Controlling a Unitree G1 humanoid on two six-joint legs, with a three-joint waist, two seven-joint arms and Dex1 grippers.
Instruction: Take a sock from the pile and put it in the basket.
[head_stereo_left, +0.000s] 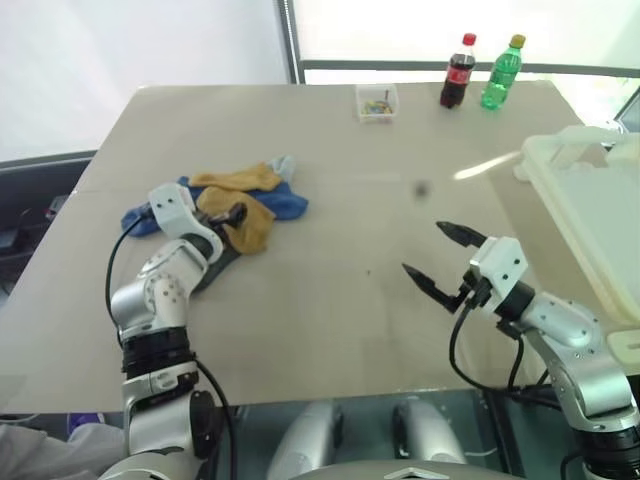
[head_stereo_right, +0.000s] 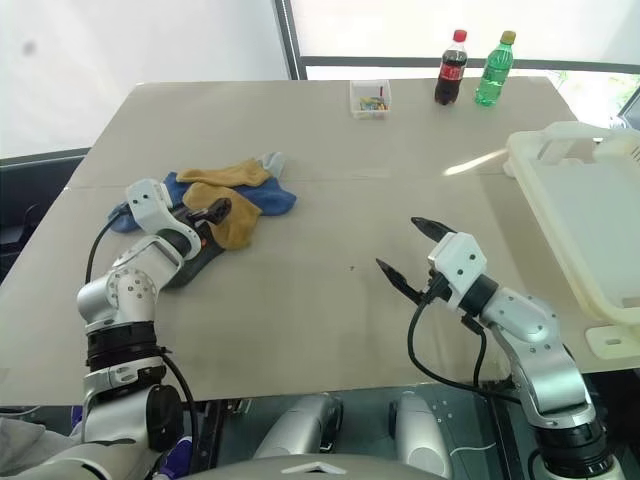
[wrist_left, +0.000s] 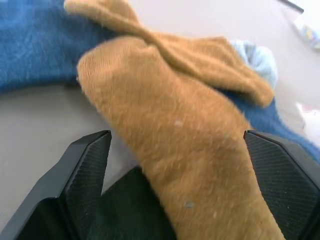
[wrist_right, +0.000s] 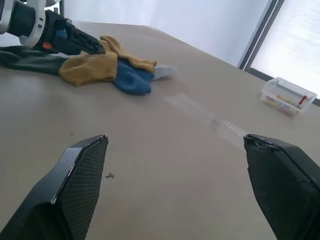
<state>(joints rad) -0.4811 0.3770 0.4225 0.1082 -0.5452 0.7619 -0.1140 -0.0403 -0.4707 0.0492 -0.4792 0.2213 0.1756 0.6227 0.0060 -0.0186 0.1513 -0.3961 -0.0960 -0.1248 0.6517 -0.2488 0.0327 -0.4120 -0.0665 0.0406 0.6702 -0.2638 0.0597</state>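
The pile (head_stereo_left: 245, 200) of socks lies left of centre on the table: blue, mustard-yellow, a pale grey one at the far end and a dark green one (head_stereo_right: 195, 265) nearest me. My left gripper (wrist_left: 176, 137) is down at the pile's near side and open. A mustard sock (wrist_left: 175, 130) lies between its two fingers (wrist_left: 85, 170), which stand wide on either side of it. My right gripper (head_stereo_left: 423, 248) hovers open and holds nothing over bare table right of centre, well apart from the pile. The basket (head_stereo_right: 530, 160), a big white translucent bin, stands at the table's right edge.
At the far edge of the table (head_stereo_left: 330, 300) stand a small clear box (head_stereo_left: 377, 102), a cola bottle (head_stereo_left: 458, 70) and a green bottle (head_stereo_left: 502, 72). Bare tabletop stretches between the pile and the basket.
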